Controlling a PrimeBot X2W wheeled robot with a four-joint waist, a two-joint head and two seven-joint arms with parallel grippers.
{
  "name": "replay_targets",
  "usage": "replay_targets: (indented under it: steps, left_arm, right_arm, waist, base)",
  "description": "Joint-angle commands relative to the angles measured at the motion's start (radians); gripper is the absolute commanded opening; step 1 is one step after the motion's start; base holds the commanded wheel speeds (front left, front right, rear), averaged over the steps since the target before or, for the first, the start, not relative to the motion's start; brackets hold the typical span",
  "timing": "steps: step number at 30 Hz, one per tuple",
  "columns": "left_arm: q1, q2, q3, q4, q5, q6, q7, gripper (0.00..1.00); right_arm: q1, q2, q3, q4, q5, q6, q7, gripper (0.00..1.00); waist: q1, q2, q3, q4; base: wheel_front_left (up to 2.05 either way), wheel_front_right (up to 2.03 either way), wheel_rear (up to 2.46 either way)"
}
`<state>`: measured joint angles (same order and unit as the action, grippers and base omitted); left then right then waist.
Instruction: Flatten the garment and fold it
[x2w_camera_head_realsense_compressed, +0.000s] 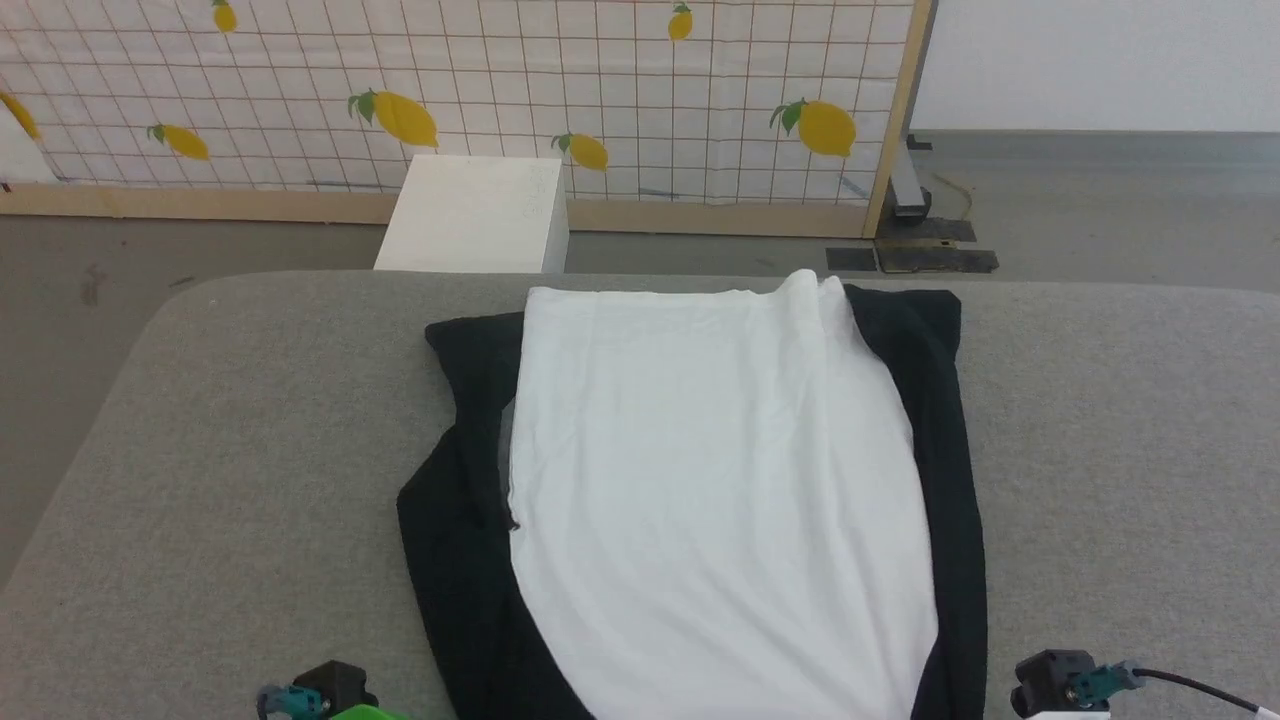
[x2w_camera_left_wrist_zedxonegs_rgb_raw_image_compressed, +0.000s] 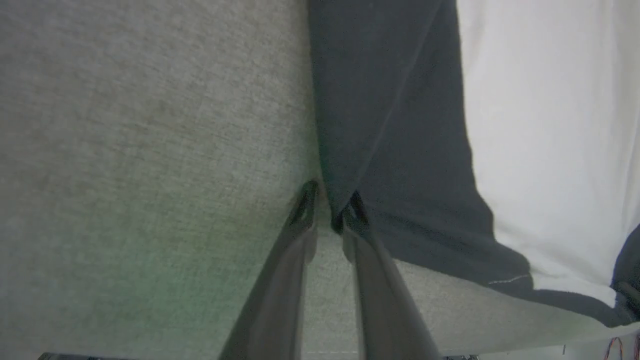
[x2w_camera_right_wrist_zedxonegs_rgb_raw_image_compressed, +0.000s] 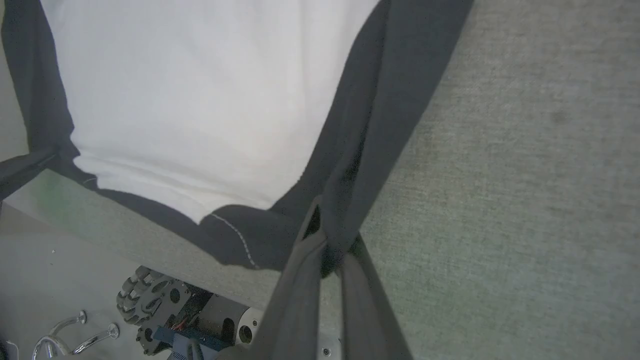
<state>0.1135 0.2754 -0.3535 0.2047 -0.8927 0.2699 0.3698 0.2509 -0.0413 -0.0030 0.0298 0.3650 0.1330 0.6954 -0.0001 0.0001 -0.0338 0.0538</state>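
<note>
Garment (x2w_camera_head_realsense_compressed: 720, 470), judged soft, light, limp, is best held at black hem corners: pinched by right jaws, left jaws slightly spread.

1. The left gripper (x2w_camera_left_wrist_zedxonegs_rgb_raw_image_compressed: 327, 205) is formed by two long dark fingers (x2w_camera_left_wrist_zedxonegs_rgb_raw_image_compressed: 280, 280), each pierced by a narrow slot near the tip.
2. The right gripper (x2w_camera_right_wrist_zedxonegs_rgb_raw_image_compressed: 332, 235) is built the same way.
3. A black left wrist housing (x2w_camera_head_realsense_compressed: 335, 685) is fitted with a teal connector (x2w_camera_head_realsense_compressed: 285, 700) and a bright green part (x2w_camera_head_realsense_compressed: 372, 713).
4. A black right wrist housing (x2w_camera_head_realsense_compressed: 1050, 680) is fitted with a teal plug (x2w_camera_head_realsense_compressed: 1105, 680) and a black cable (x2w_camera_head_realsense_compressed: 1195, 688).
5. A grey roller wheel (x2w_camera_right_wrist_zedxonegs_rgb_raw_image_compressed: 142, 295) is mounted on the dark base (x2w_camera_right_wrist_zedxonegs_rgb_raw_image_compressed: 220, 325).
</note>
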Motion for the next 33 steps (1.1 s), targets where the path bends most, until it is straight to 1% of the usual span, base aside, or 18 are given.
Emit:
replay_targets:
  steps: [1, 2, 3, 4, 8, 13, 16, 18, 20, 23, 25, 28, 31, 33]
  left_arm:
    - [0.017, 0.028, 0.008, 0.027, -0.002, 0.014, 0.017, 1.0]
    - [0.013, 0.033, 0.011, 0.02, 0.002, 0.015, 0.012, 1.0]
    - [0.012, 0.036, 0.011, 0.015, 0.002, 0.017, 0.015, 1.0]
    - [0.012, 0.04, 0.014, 0.004, -0.002, 0.016, 0.02, 1.0]
    - [0.006, 0.066, 0.033, -0.053, 0.002, 0.021, 0.015, 1.0]
    - [-0.008, 0.099, 0.071, -0.156, 0.014, 0.036, -0.011, 1.0]
    - [-0.025, 0.121, 0.093, -0.212, 0.042, 0.037, -0.056, 1.0]
    - [-0.04, 0.133, 0.109, -0.24, 0.072, 0.033, -0.108, 1.0]
    - [-0.058, 0.149, 0.121, -0.258, 0.116, 0.022, -0.177, 1.0]
    - [-0.082, 0.171, 0.124, -0.273, 0.181, -0.015, -0.285, 1.0]
    - [-0.099, 0.178, 0.125, -0.273, 0.215, -0.039, -0.355, 1.0]
    - [-0.125, 0.189, 0.123, -0.266, 0.265, -0.074, -0.458, 1.0]
    - [-0.156, 0.185, 0.123, -0.251, 0.299, -0.106, -0.557, 1.0]
    - [-0.177, 0.181, 0.121, -0.24, 0.316, -0.125, -0.59, 1.0]
  right_arm:
    - [-0.018, -0.009, -0.004, 0.009, -0.008, -0.002, -0.009, 0.0]
    - [-0.025, -0.009, -0.003, 0.01, -0.001, -0.002, -0.021, 0.34]
    - [-0.03, -0.009, -0.004, 0.009, 0.002, -0.002, -0.03, 0.93]
    - [-0.034, -0.009, -0.003, 0.006, 0.003, -0.002, -0.033, 1.0]
    - [-0.041, -0.009, -0.022, -0.04, 0.012, -0.002, -0.038, 1.0]
    - [-0.039, -0.009, -0.083, -0.142, 0.056, -0.002, -0.017, 1.0]
    - [-0.047, -0.009, -0.132, -0.201, 0.058, -0.002, -0.009, 1.0]
    - [-0.063, -0.009, -0.173, -0.231, 0.07, -0.002, -0.014, 1.0]
    - [-0.091, -0.009, -0.213, -0.248, 0.071, -0.002, -0.027, 1.0]
    - [-0.151, -0.009, -0.261, -0.257, 0.057, -0.002, -0.057, 1.0]
    - [-0.194, -0.009, -0.275, -0.254, 0.033, -0.002, -0.073, 1.0]
    - [-0.27, -0.009, -0.284, -0.225, 0.011, -0.002, -0.083, 1.0]
    - [-0.371, -0.014, -0.288, -0.184, -0.023, -0.002, -0.096, 1.0]
    - [-0.439, -0.018, -0.289, -0.153, -0.041, -0.002, -0.097, 1.0]
  waist:
    - [0.0001, -0.0001, 0.0, 0.0]
    - [0.0001, -0.0001, -0.001, 0.0]
    - [0.0001, -0.0001, -0.002, -0.001]
    - [0.0001, -0.0001, -0.004, -0.002]
    - [0.0001, -0.0001, -0.011, -0.004]
    - [0.0001, -0.0001, -0.018, -0.008]
    - [0.0001, -0.0001, -0.02, -0.011]
    - [0.0001, -0.0001, -0.02, -0.016]
    - [0.0001, -0.0001, -0.017, -0.02]
    - [0.0001, -0.0001, -0.007, -0.026]
    - [0.0001, -0.0001, 0.006, -0.026]
    - [0.0001, -0.0001, 0.039, -0.024]
    - [0.0001, -0.0001, 0.087, -0.019]
    - [0.0001, -0.0001, 0.126, -0.014]
  base:
    - [0.0, 0.0, 0.0]
    - [0.0, 0.0, 0.0]
    - [0.0, 0.0, 0.0]
    - [0.0, 0.0, 0.0]
    - [0.0, 0.0, 0.0]
    - [0.0, 0.0, 0.0]
    - [0.0, 0.0, 0.0]
    - [0.0, 0.0, 0.0]
    - [0.0, 0.0, 0.0]
    - [0.0, 0.0, 0.0]
    - [0.0, 0.0, 0.0]
    - [0.0, 0.0, 0.0]
    - [0.0, 0.0, 0.0]
    - [0.0, 0.0, 0.0]
